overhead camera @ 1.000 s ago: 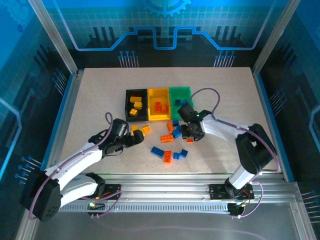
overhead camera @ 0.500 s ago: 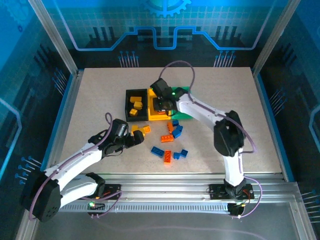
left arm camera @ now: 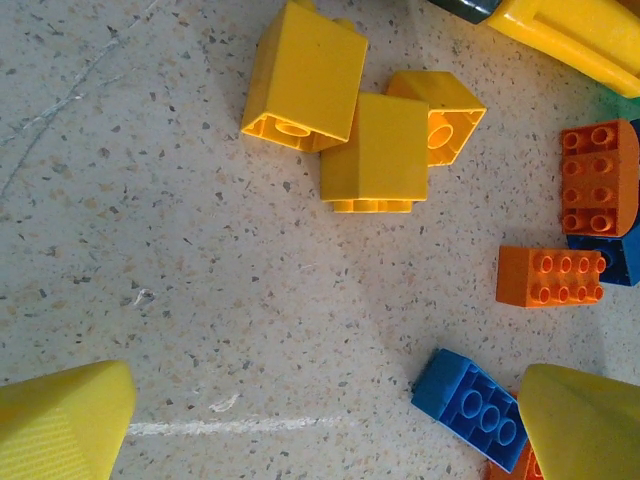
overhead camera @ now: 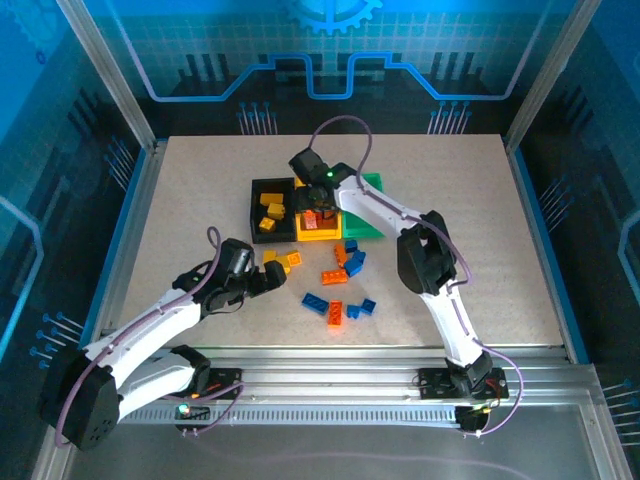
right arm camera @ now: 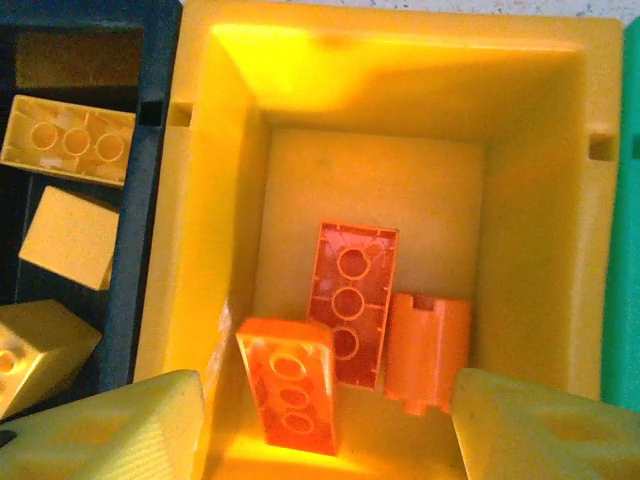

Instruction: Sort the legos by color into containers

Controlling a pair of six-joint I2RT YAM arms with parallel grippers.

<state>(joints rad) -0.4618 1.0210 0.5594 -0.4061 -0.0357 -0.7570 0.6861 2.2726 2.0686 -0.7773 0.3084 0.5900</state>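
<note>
Over the yellow bin [right arm camera: 400, 60], right gripper [right arm camera: 325, 430] hangs released above orange bricks [right arm camera: 350, 300]; left gripper [left arm camera: 325, 420], jaws wide, has loose yellow bricks [left arm camera: 375, 150] just ahead.

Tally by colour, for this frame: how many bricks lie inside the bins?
Orange-red studded plastic bricks, in the yellow plastic bin: 3
Yellow studded plastic bricks, in the black plastic bin: 3
Green plastic bin: partly hidden, contents cannot be told
Total seen: 6
</note>
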